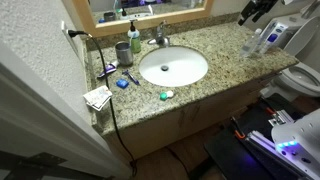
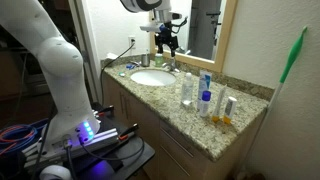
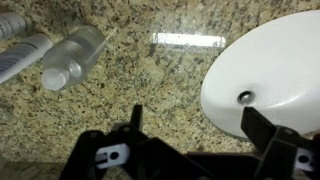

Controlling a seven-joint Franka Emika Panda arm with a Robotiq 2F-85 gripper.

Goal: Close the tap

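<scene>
The tap (image 1: 158, 38) is a small chrome faucet behind the white oval basin (image 1: 173, 67) on the granite counter. In an exterior view it is a small shiny shape (image 2: 172, 65) at the basin's (image 2: 150, 77) far rim. My gripper (image 1: 253, 12) hangs high above the counter, off to the side of the basin and well apart from the tap. It also shows in the other exterior view (image 2: 165, 42). In the wrist view my gripper (image 3: 197, 125) is open and empty over bare granite, with the basin's edge (image 3: 270, 60) at the right. The tap is out of the wrist view.
A green soap bottle (image 1: 134, 38) and a grey cup (image 1: 122, 52) stand beside the tap. Several toiletry bottles (image 2: 205, 95) stand on the counter past the basin; three lie in the wrist view (image 3: 70, 55). A mirror backs the counter. A toilet (image 1: 300, 78) is beside it.
</scene>
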